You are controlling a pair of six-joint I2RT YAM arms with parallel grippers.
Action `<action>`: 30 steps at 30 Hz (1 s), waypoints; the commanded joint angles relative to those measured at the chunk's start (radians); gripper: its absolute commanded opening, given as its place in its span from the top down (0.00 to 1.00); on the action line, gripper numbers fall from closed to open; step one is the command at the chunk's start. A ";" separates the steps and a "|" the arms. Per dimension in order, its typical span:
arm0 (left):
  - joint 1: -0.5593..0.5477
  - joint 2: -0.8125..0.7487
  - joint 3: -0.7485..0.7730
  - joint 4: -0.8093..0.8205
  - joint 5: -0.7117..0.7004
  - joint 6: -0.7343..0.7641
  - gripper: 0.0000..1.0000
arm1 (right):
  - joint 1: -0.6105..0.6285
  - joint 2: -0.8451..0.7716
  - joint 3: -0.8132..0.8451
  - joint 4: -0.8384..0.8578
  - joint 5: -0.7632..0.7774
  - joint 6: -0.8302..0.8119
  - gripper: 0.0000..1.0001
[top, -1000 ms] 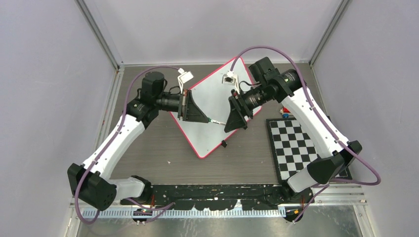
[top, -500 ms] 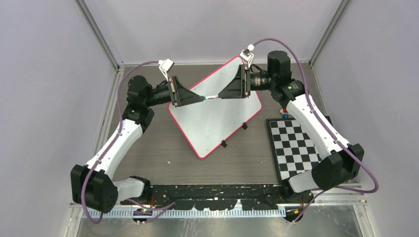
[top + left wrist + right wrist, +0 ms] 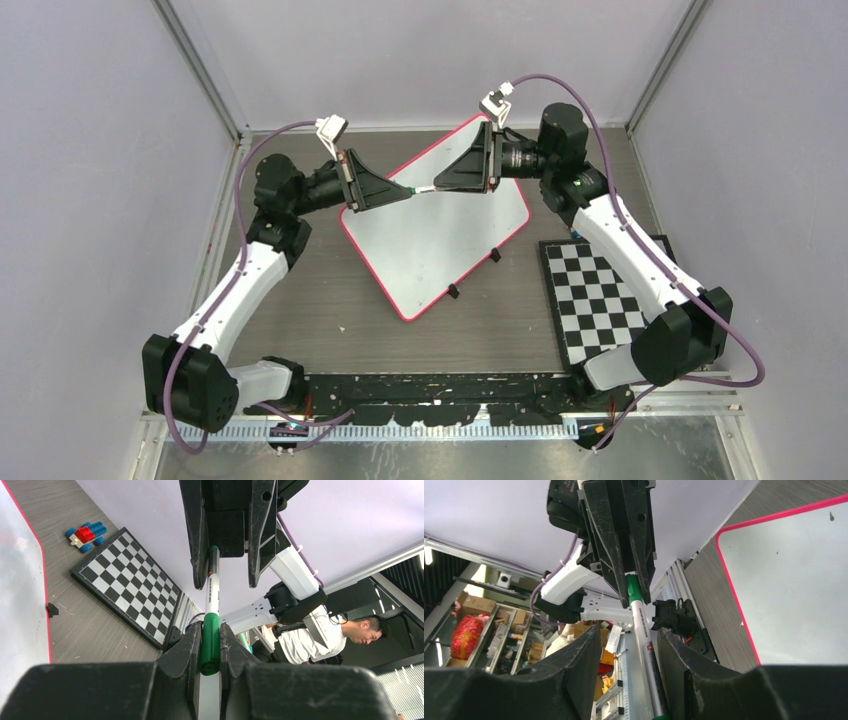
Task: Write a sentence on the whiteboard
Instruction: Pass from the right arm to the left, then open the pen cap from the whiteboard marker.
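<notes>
The whiteboard [image 3: 440, 245] lies tilted on the table, white with a pink-red rim; no writing shows on it. It also shows in the left wrist view [image 3: 20, 580] and the right wrist view [image 3: 794, 580]. A white marker [image 3: 424, 190] with a green cap [image 3: 210, 645] is held level in the air above the board's far part, between both grippers. My left gripper [image 3: 406, 194] [image 3: 210, 630] is shut on the cap. My right gripper [image 3: 441, 186] [image 3: 629, 631] is open around the barrel [image 3: 644, 635], which lies against one finger.
A black-and-white checkerboard mat [image 3: 600, 300] lies right of the board, with a red and blue toy brick piece [image 3: 578, 228] at its far corner. Black clips [image 3: 453, 291] sit on the board's near-right edge. Walls close in the back and both sides.
Both arms have risen a little from already high over the board's middle and swung toward the back, carrying the marker up between them. In the last half second they moved only slightly.
</notes>
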 commanded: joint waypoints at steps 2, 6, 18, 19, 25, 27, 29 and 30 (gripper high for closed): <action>-0.003 -0.009 0.019 0.015 -0.017 0.010 1.00 | 0.042 -0.009 0.105 -0.220 0.016 -0.197 0.52; -0.009 -0.002 0.020 0.010 -0.003 0.011 1.00 | 0.049 -0.007 0.120 -0.249 0.015 -0.226 0.58; -0.033 0.006 0.022 0.010 0.036 0.007 1.00 | 0.060 -0.005 0.131 -0.251 -0.002 -0.232 0.62; -0.035 0.008 0.023 0.010 0.037 0.007 1.00 | 0.063 -0.004 0.134 -0.251 -0.002 -0.232 0.62; -0.046 0.015 0.022 0.007 0.045 0.005 1.00 | 0.070 -0.001 0.139 -0.254 -0.004 -0.232 0.70; -0.045 0.015 0.020 0.007 0.045 0.007 1.00 | 0.070 -0.001 0.139 -0.257 -0.004 -0.237 0.77; -0.046 0.013 0.022 0.002 0.044 0.012 1.00 | 0.070 -0.001 0.142 -0.268 -0.001 -0.251 0.83; -0.045 0.012 0.022 -0.007 0.043 0.017 1.00 | 0.069 -0.001 0.146 -0.280 0.000 -0.262 0.86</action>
